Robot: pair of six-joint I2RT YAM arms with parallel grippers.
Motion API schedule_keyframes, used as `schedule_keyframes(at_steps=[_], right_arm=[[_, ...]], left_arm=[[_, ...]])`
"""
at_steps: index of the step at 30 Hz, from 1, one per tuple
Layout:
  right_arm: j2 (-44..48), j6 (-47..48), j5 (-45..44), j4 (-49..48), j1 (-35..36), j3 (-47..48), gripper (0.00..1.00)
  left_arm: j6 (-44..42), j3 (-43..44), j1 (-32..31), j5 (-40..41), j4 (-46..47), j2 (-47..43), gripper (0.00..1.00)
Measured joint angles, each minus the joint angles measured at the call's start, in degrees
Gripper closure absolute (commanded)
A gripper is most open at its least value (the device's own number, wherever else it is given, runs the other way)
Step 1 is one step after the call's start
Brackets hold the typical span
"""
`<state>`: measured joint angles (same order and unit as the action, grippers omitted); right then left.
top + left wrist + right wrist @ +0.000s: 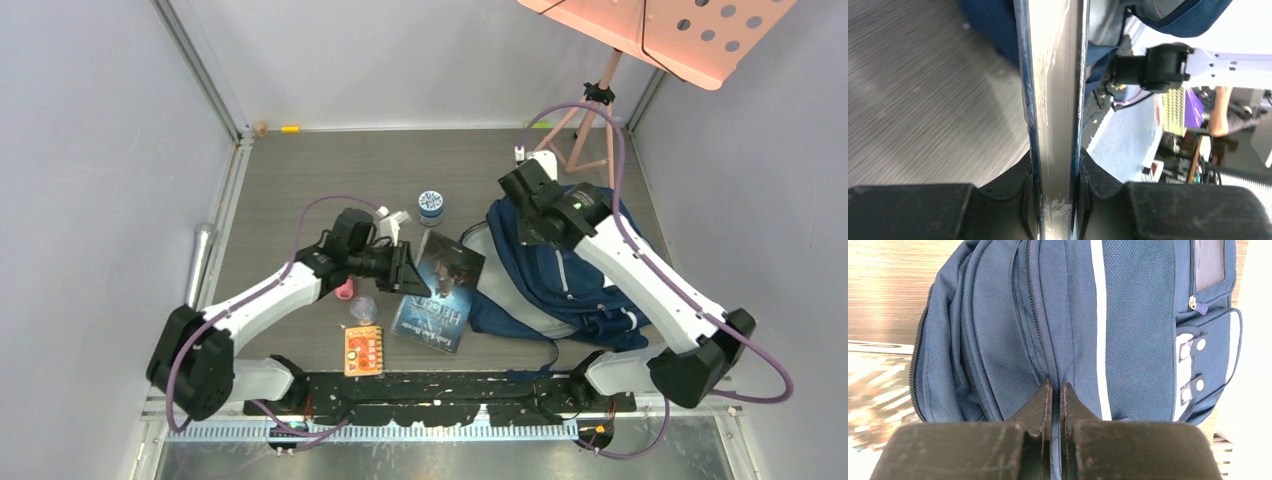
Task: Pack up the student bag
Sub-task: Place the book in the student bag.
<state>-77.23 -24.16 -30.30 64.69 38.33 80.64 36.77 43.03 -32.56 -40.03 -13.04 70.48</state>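
The navy student bag [560,275] lies at the right of the table with its opening toward the left. It fills the right wrist view [1063,315]. My right gripper [527,185] is shut on a fold of the bag's fabric near its top [1055,390]. My left gripper [405,268] is shut on the left edge of a dark-covered book [440,290], which lies tilted between the arms, its right edge close to the bag's opening. In the left wrist view the book's page edge [1055,90] runs up between my fingers [1080,180].
A small orange booklet [364,350], a clear round lid [362,308] and a pink object [344,290] lie left of the book. A blue-lidded jar [431,206] stands behind it. A pink music stand [640,40] rises at the far right corner.
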Motion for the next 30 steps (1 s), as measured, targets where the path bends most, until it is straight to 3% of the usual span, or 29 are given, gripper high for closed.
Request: schedule_keyframes(at_steps=[5, 11, 16, 23, 30], right_arm=[[2.2, 0.3, 5.0, 1.7, -1.3, 3.5, 1.0], [1.8, 0.3, 10.3, 1.6, -1.3, 3.5, 1.0], [1.8, 0.2, 11.8, 1.0, -1.3, 3.5, 1.0], [1.8, -0.1, 12.9, -0.3, -1.3, 3.1, 1.0], [1.8, -0.4, 13.1, -1.7, -1.3, 2.1, 1.0]], left_arm=[[2.3, 4.0, -4.5, -5.6, 10.9, 10.4, 1.0], [5.5, 12.0, -7.6, -7.8, 17.9, 24.6, 1.0], [14.7, 13.8, -9.0, -7.7, 31.5, 33.2, 1.0], [31.7, 13.9, -11.1, -2.4, 54.1, 41.5, 1.0], [37.7, 14.1, -14.5, 7.2, 61.6, 43.8, 1.0]])
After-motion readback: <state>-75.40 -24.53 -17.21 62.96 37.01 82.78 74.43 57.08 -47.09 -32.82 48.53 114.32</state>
